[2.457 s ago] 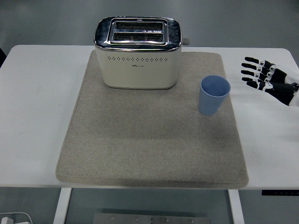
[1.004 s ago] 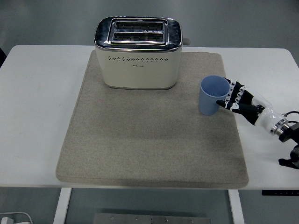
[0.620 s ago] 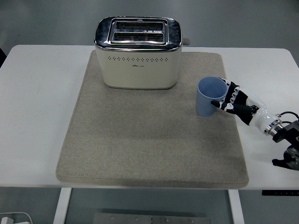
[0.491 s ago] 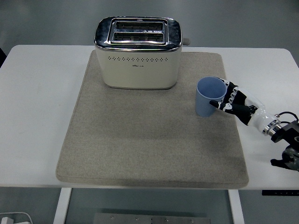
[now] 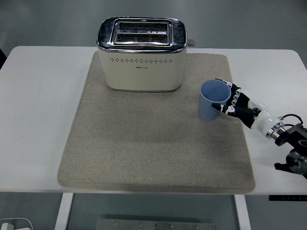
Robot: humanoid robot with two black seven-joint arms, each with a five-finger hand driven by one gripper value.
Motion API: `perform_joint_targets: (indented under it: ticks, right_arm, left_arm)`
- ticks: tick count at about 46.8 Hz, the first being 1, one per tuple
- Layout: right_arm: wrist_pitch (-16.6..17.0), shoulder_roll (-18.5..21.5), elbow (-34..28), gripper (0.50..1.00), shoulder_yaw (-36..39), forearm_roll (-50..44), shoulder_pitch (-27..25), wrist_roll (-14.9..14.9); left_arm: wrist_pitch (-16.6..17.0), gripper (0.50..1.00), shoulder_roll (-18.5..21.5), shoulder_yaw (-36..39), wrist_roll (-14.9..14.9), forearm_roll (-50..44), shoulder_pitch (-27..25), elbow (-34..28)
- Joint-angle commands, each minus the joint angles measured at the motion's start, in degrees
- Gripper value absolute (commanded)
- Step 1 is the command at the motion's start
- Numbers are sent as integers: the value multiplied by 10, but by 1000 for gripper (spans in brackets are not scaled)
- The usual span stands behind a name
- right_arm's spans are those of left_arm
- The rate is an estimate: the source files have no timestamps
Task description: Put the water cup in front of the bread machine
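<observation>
My right hand (image 5: 238, 103) was wrapped around the blue cup (image 5: 213, 100), fingers (image 5: 229, 95) curled against its right side and the thumb high on the wall nearest me, so the cup was between them. The cup was upright, its open mouth facing up and empty as far as I could see (I could not tell whether its base was flat on the mat or just off it). It sat over the right part of the grey mat (image 5: 144, 143), to the right of the cream toaster (image 5: 141, 55) and a little nearer to me, apart from it. The toaster stood at the back of the mat with its two slots up. The mat lay on the white table (image 5: 33, 120)
</observation>
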Motion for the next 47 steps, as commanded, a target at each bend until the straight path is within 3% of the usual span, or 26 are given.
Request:
perform_joint_targets:
  ticks: [1, 26, 37, 47]
  right_arm:
    - [0, 4, -2, 924, 0, 0, 1, 0]
    - [0, 26, -8, 924, 0, -1, 4, 0]
    - [-15, 34, -8, 921, -1, -1, 6, 0]
    - [-22, 45, -8, 887, -2, -1, 6, -1]
  left_arm:
    - [0, 1000, 0, 0, 0, 0, 0, 0]
    - [0, 1000, 0, 0, 0, 0, 0, 1]
    - [0, 1000, 0, 0, 0, 0, 0, 0]
    - [0, 1000, 0, 0, 0, 0, 0, 0]
